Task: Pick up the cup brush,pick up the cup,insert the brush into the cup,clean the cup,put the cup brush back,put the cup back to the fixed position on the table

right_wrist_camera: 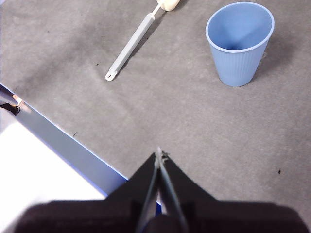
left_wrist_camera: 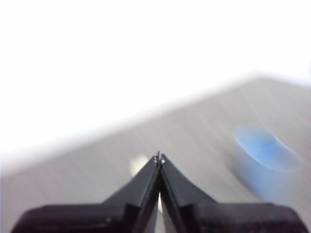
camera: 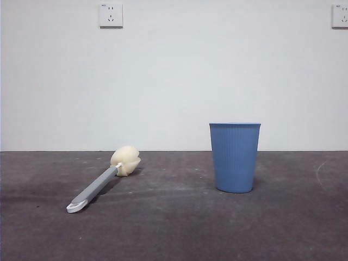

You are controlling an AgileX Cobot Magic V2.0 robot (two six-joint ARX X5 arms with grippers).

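A long cup brush (camera: pixel 100 181) with a slim grey handle, white looped tip and cream-yellow lobed sponge head is lying flat on the dark grey-brown matte table (camera: pixel 174 234) in the lower left of the front view, its sponge end pointing toward the white wall (camera: pixel 174 76) and its looped tip pointing toward the camera; a blue ribbed plastic cup (camera: pixel 235 156) is standing upright, mouth up, at right of centre in the same view, well apart from the brush; two white wall sockets (camera: pixel 111 14) are showing at the top of the frame. In the right wrist view the right gripper (right_wrist_camera: pixel 160 154) is hanging above bare table with its two black jaws pressed together and holding nothing, the brush (right_wrist_camera: pixel 136 40) and the cup (right_wrist_camera: pixel 240 42) both sitting well beyond it. In the blurred left wrist view the left gripper (left_wrist_camera: pixel 159 158) is showing its jaws meeting at the tips, empty, with the cup (left_wrist_camera: pixel 265 160) appearing as a blue smear off to one side.
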